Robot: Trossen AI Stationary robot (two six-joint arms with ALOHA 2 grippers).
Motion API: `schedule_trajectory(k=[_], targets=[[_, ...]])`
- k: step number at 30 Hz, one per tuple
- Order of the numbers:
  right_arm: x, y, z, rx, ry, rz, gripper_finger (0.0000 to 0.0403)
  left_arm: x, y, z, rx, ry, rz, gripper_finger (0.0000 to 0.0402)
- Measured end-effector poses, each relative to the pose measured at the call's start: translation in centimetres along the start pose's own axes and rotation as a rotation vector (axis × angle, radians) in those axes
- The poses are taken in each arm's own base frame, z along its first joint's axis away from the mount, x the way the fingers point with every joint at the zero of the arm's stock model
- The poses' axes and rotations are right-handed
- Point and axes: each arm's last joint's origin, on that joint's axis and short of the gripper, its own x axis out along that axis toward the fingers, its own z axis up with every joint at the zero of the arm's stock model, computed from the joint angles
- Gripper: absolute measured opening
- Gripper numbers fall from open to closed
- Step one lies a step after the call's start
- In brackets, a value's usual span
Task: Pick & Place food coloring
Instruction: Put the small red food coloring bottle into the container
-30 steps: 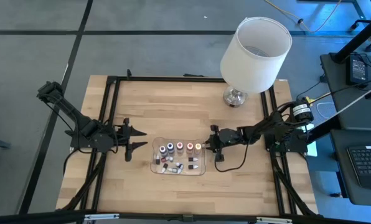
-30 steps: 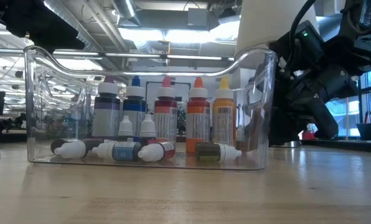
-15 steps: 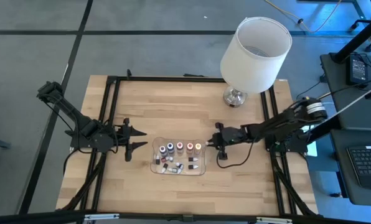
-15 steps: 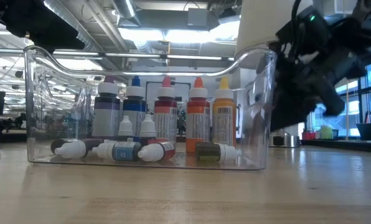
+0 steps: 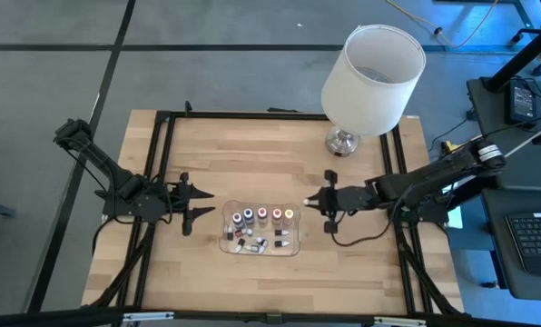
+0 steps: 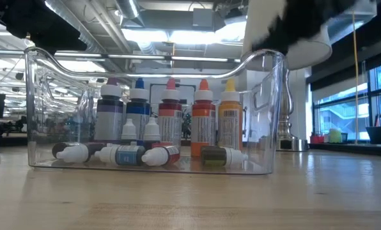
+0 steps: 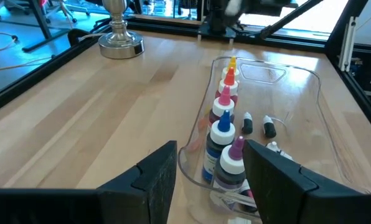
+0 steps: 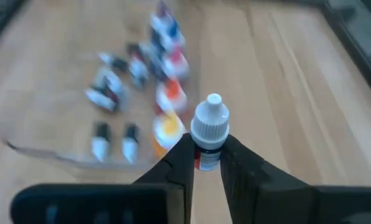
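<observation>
one tiny white-capped food coloring bottle [image 8: 206,134] sits clenched in the right gripper [image 8: 201,163], at three o'clock of the clear plastic tray [image 5: 227,238]. the left gripper [image 5: 201,204] waits at nine o'clock, jaws released.

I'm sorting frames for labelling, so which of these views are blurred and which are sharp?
Right wrist view: the tray and its bottles smear, while the small bottle in the right gripper stays fairly crisp. Low view: sharp on the tray, but a dark shape at the top is smeared. Left wrist and high views: clear.
</observation>
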Motion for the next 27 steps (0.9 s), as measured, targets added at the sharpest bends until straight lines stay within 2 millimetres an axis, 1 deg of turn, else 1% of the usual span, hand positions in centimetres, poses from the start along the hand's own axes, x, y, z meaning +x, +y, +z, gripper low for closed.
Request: schedule_trajectory(k=[3,6,10,13,16,19,23,27], targets=[[-0.2,1.4,2.9,-0.054,-0.022,0.036,0.0066,0.0,0.0,0.0,-0.001,0.0,0.0,0.018],[0.5,3.2,5.3,-0.098,-0.043,0.068,0.0065,0.0,0.0,0.0,0.0,0.0,0.0,0.0179],[2.7,5.9,6.9,-0.142,0.021,0.095,0.0068,0.0,0.0,0.0,-0.003,0.001,-0.002,0.0178],[4.8,7.6,7.4,-0.153,0.111,0.096,0.0069,0.0,-0.1,0.0,-0.002,0.013,-0.027,0.018],[7.0,8.8,7.2,-0.169,0.221,0.081,0.0069,0.0,-0.2,-0.1,-0.003,0.033,-0.067,0.018],[8.9,9.7,6.9,-0.175,0.317,0.062,0.007,0.0,-0.3,-0.1,-0.003,0.053,-0.108,0.0178],[10.5,10.4,6.4,-0.16,0.437,0.03,0.007,0.0,-0.4,-0.1,-0.007,0.061,-0.133,0.018],[11.3,10.8,6.0,-0.133,0.503,0.053,0.007,0.0,-0.4,-0.1,-0.007,0.059,-0.134,0.0179]])
